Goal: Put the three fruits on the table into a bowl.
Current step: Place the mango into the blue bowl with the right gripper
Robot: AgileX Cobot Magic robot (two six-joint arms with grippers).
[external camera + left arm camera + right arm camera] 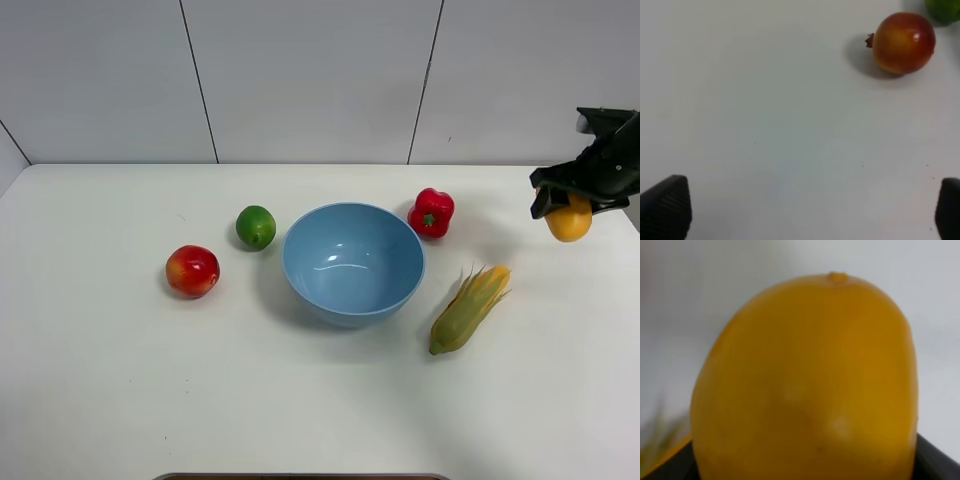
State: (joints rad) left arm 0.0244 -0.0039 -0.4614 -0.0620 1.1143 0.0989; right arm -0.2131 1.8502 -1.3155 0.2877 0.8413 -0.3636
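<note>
1. White table (pixel 100 400): apple (pixel 192 270) and lime (pixel 255 226) lie left of the bowl (pixel 352 262).
2. My right end effector (pixel 568 204) clamps the mango (pixel 570 222), raised at the far right.
3. My left end effector (pixel 807 210) stands apart, empty.
4. Next, I judge: carry the mango over the bowl and release it low.

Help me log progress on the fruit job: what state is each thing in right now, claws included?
right claw: shut on the mango
mango: held up off the table
left claw: open, empty, over bare table
apple: resting on the table, untouched
lime: resting on the table, outside the bowl
bowl: upright, empty
bell pepper: sitting on the table
corn cob: lying on the table
</note>
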